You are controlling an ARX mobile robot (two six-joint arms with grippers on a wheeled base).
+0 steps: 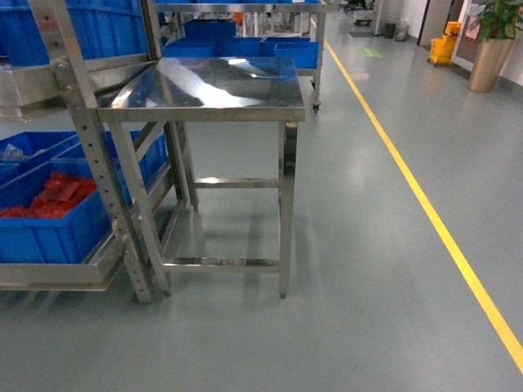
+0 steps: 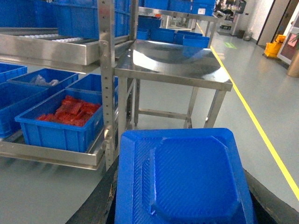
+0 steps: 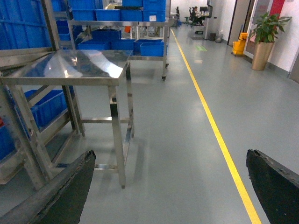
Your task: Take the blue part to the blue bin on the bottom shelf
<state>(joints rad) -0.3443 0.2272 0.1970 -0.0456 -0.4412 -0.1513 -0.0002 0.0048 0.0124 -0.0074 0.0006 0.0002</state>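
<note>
A large blue plastic object (image 2: pixel 180 179) with a raised, bevelled centre panel is seen filling the lower part of the left wrist view, held between the dark fingers (image 2: pixel 100 200) of the left gripper (image 2: pixel 180 205), which is clamped against its sides. Whether this is the blue part cannot be told for certain.

In the right wrist view the right gripper (image 3: pixel 168 186) is seen spread wide, its two dark fingers (image 3: pixel 60 191) at the lower corners with only grey floor (image 3: pixel 187 154) between them.

A steel table (image 1: pixel 208 86) is seen in the head view, just beside a steel rack (image 1: pixel 90 163). On the bottom shelf (image 1: pixel 57 273) of that rack a blue bin with red bags (image 1: pixel 49 208) is held, and further blue bins (image 2: pixel 46 79) are set behind it. A yellow line (image 1: pixel 425 204) is painted along the floor.
</note>
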